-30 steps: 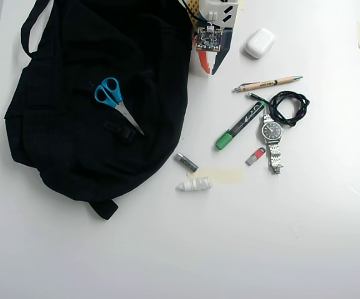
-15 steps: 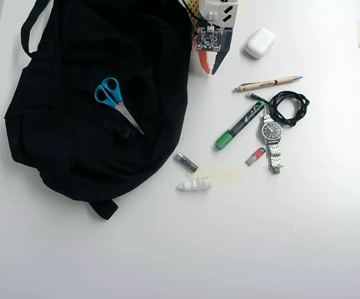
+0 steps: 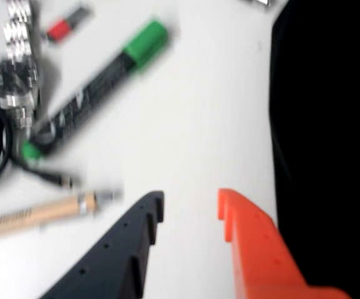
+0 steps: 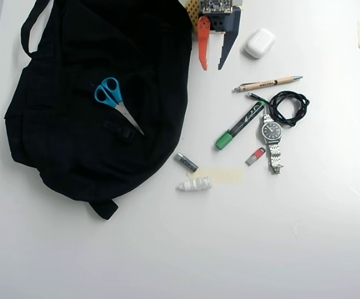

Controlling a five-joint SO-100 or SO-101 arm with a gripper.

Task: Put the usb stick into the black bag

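Observation:
The usb stick [image 4: 255, 156], tiny with a red body and a dark end, lies on the white table between the green marker [image 4: 239, 126] and the wristwatch [image 4: 271, 138]. In the wrist view it shows blurred at the top left [image 3: 66, 26]. The black bag [image 4: 99, 99] fills the left of the overhead view and the right edge of the wrist view [image 3: 329, 143]. My gripper [image 4: 211, 65] is open and empty near the table's top edge, beside the bag, far from the stick. Its black and orange fingers frame bare table in the wrist view [image 3: 189, 205].
Blue scissors [image 4: 116, 103] lie on the bag. A white earbud case [image 4: 259, 43], a beige pen [image 4: 268, 83], a black cable [image 4: 288, 106], a dark grey cylinder [image 4: 185, 162] and a white ribbed piece [image 4: 195, 184] lie around.

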